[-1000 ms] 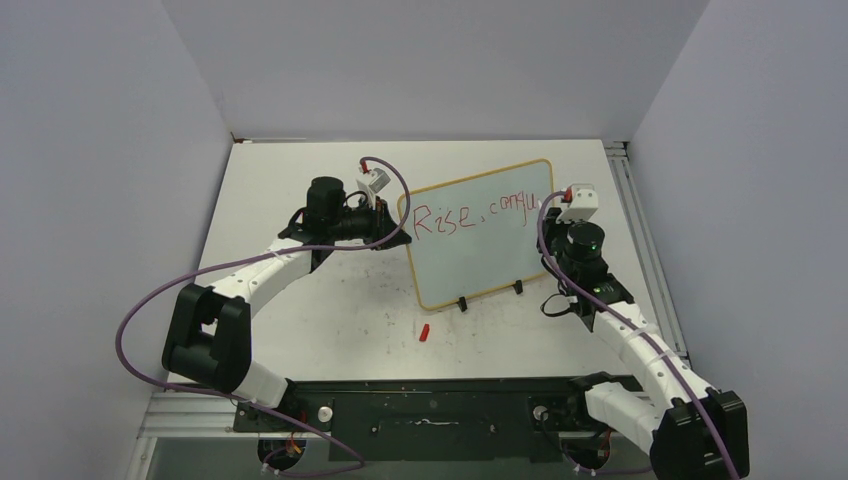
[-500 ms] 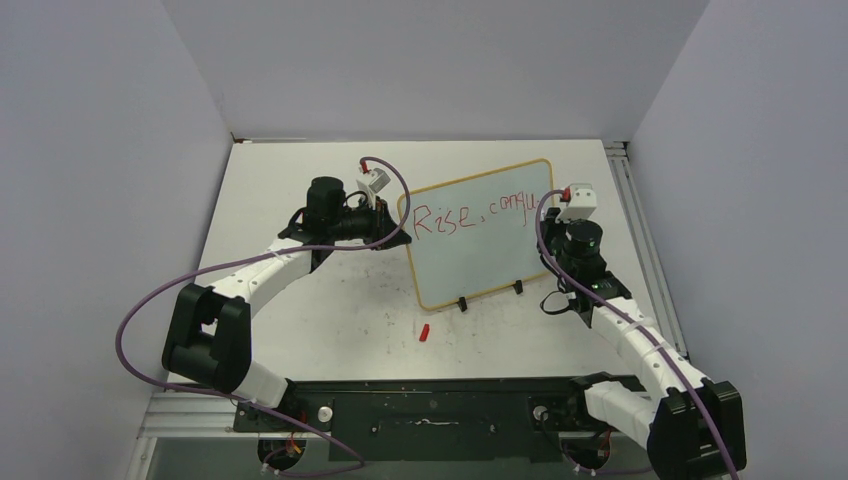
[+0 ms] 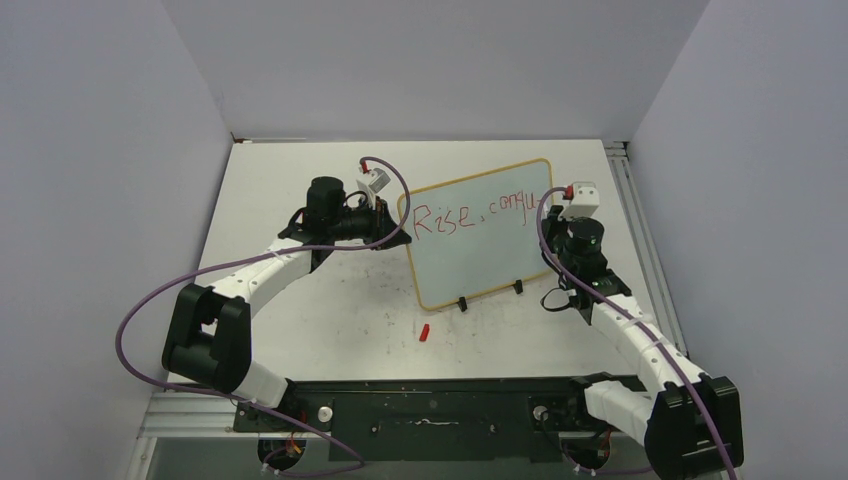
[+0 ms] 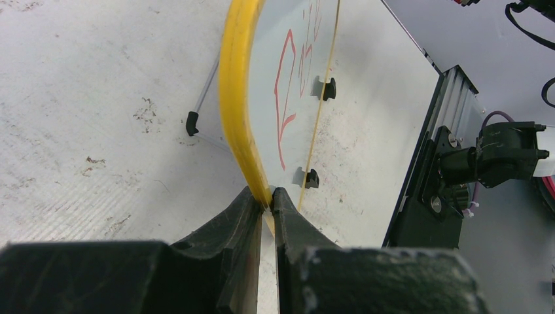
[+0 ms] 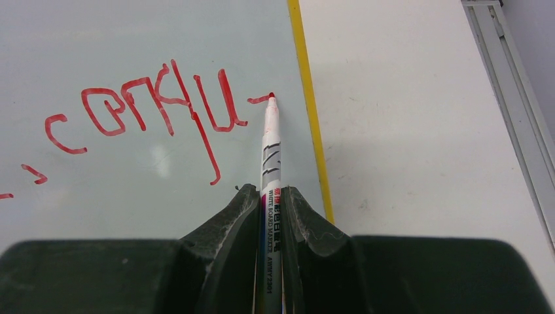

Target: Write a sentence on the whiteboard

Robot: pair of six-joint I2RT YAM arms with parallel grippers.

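Whiteboard [image 3: 480,250] stands on the surface [image 3: 330,320]; sentence [image 5: 144,111] reads "Rise, conqu". The left jaws clamp its frame [image 4: 239,98]; the right jaws clamp a marker [image 5: 270,150] touching it.

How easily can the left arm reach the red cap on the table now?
Probably not: the left pincer is shut on the whiteboard and would have to let go first. Nothing else seems to bar the way to the red cap.

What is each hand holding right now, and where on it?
The left hand pinches the whiteboard by its frame edge; the right hand grips the marker mid-barrel.
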